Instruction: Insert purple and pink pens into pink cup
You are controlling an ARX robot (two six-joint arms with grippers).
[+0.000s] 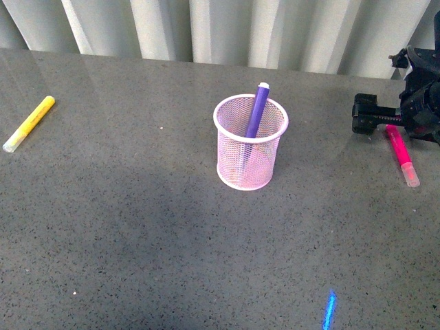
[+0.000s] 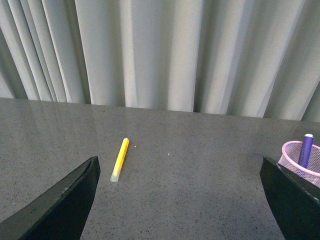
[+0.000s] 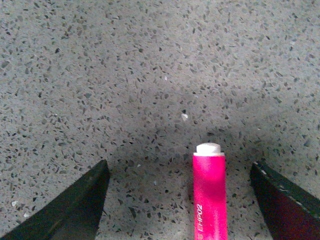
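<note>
Pink pen (image 3: 210, 200) lies on the tabletop (image 3: 100, 75) between the spread fingers of my right hand (image 3: 179, 167), ungripped; my left hand (image 2: 180, 167) is released too.

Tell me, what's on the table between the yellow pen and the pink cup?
Nothing. The table between the yellow pen and the cup is bare. The front view shows this best.

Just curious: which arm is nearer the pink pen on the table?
Right arm. Its open jaws flank the pink pen; the left arm faces the yellow marker, across the pink cup.
</note>
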